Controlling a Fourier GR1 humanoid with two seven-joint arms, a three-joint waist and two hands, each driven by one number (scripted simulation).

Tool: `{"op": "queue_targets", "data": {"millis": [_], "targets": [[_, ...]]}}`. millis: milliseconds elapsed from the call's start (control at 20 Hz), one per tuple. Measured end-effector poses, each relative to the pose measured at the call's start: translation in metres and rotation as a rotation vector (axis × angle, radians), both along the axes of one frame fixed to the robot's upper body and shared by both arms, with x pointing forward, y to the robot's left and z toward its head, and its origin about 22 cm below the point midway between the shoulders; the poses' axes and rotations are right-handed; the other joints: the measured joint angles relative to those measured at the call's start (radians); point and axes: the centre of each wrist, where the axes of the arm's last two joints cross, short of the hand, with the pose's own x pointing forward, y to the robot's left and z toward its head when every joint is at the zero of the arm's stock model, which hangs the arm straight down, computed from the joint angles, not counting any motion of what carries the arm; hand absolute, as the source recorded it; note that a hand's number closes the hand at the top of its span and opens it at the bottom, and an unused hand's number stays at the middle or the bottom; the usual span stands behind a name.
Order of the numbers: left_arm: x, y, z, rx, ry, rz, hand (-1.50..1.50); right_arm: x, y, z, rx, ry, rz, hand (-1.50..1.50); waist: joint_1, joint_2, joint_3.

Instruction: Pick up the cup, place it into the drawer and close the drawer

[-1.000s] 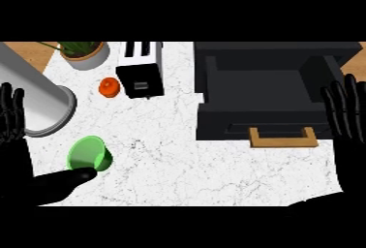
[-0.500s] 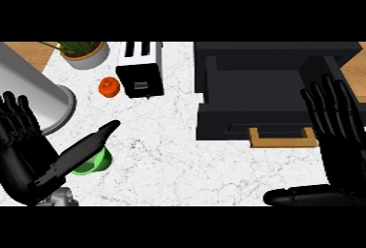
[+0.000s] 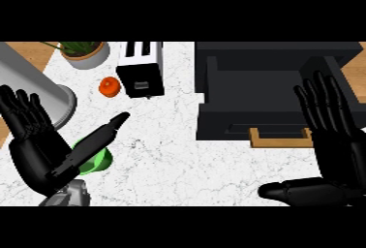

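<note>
With both hands in view, the approach to the cup begins.
Left hand [image 3: 36, 145], fingers spread, now covers the cup [image 3: 97, 157] beneath its thumb; right hand [image 3: 332, 126], released, hovers beside the open drawer [image 3: 275, 87].

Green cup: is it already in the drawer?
No, the green cup sits on the counter under the left hand, apart from the drawer.

Green cup [image 3: 98, 159], on the white marbled tabletop [image 3: 178, 160] at lower left, largely hidden behind the left hand [image 3: 39, 145], black drawer [image 3: 275, 92], pulled open, wooden handle [image 3: 280, 139] on its front edge, at upper right
</note>
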Motion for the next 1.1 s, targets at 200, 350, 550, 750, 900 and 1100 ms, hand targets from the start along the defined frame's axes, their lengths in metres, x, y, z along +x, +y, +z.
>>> {"op": "queue_targets", "data": {"millis": [200,350,550,750,900,1100], "targets": [[0.003,0.001,-0.012,-0.011,0.015,0.015,-1.5,-0.005,0.006,0.004,-0.008,-0.01,0.003,-1.5,-0.001,0.0,0.0],[0.003,0.0,-0.013,-0.02,0.025,0.027,-1.5,-0.004,0.0,0.003,-0.005,-0.019,-0.003,-1.5,0.0,0.0,0.0],[-0.002,-0.002,-0.021,-0.034,0.05,0.045,-1.5,-0.002,0.0,0.005,-0.005,-0.021,-0.012,-1.5,0.0,0.0,0.0],[-0.013,0.003,-0.035,-0.062,0.086,0.062,-1.5,-0.006,-0.003,0.012,-0.009,-0.022,-0.012,-1.5,0.001,0.0,0.0],[-0.012,0.006,-0.046,-0.073,0.107,0.078,-1.5,0.0,-0.002,0.008,-0.007,-0.028,-0.01,-1.5,0.001,0.0,0.0],[-0.021,0.01,-0.066,-0.088,0.141,0.108,-1.5,-0.002,-0.008,0.012,-0.006,-0.021,-0.011,-1.5,0.001,0.0,0.0]]}}
